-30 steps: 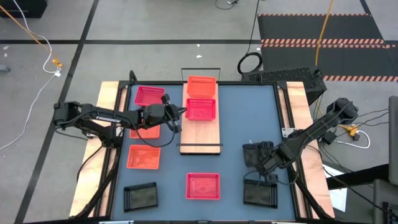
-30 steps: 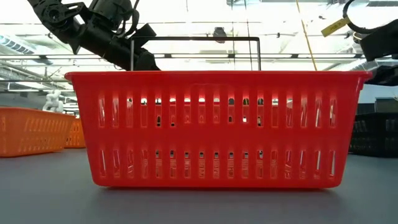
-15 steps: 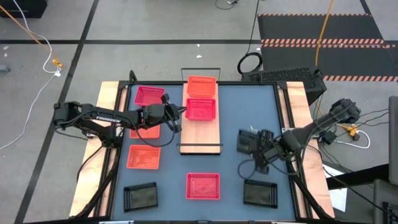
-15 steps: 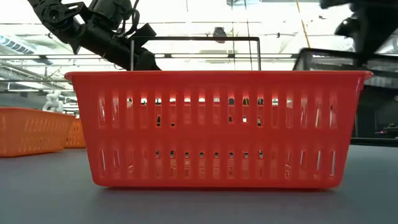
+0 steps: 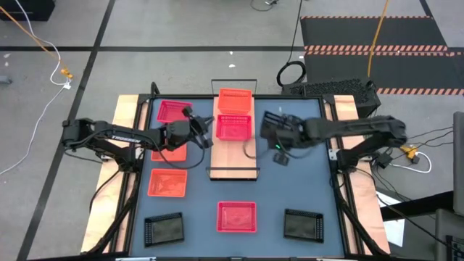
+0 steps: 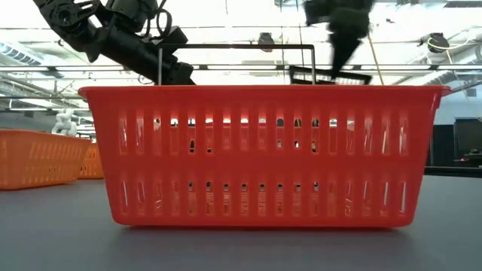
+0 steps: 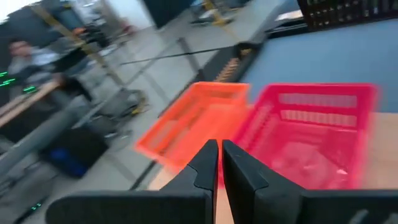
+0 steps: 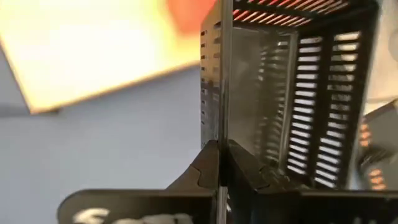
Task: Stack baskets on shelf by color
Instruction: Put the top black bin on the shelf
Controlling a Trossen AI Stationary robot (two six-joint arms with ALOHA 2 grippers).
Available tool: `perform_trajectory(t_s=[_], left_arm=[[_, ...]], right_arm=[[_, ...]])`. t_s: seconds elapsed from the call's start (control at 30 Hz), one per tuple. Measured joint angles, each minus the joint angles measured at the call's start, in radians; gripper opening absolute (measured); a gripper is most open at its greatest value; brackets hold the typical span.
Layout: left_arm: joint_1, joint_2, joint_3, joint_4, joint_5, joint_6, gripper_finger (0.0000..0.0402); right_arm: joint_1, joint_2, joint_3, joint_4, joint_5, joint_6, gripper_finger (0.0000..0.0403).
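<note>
- The right gripper is clamped on the wall of a black basket, carried above the table just right of the shelf.
- The shelf's bare near end lies leftward of it; the shelf's long axis runs front to back between the arms.
- The left gripper, fingers closed and empty, waits beside the pink-red basket on the shelf.

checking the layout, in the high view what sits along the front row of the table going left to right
black basket → pink-red basket → second black basket
</note>
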Motion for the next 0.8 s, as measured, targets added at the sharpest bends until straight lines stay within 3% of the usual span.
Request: perform_trajectory(t_s=[0.13, 0.4, 0.67, 0.8], left_arm=[[0.000, -0.024, 0.000, -0.032, -0.073, -0.003, 0.0026], [-0.001, -0.079, 0.000, -0.135, -0.076, -0.061, 0.0026], [-0.012, -0.097, 0.000, -0.155, -0.078, -0.075, 0.0026], [-0.014, -0.097, 0.000, -0.154, -0.078, -0.073, 0.0026]], right_arm=[[-0.020, 0.108, 0.147, 0.044, -0.013, -0.105, 0.0002], [-0.019, 0.250, 0.300, 0.167, -0.220, -0.193, 0.0002], [-0.024, 0.321, 0.326, 0.162, -0.257, -0.258, 0.0001], [-0.023, 0.323, 0.326, 0.182, -0.348, -0.270, 0.0001]])
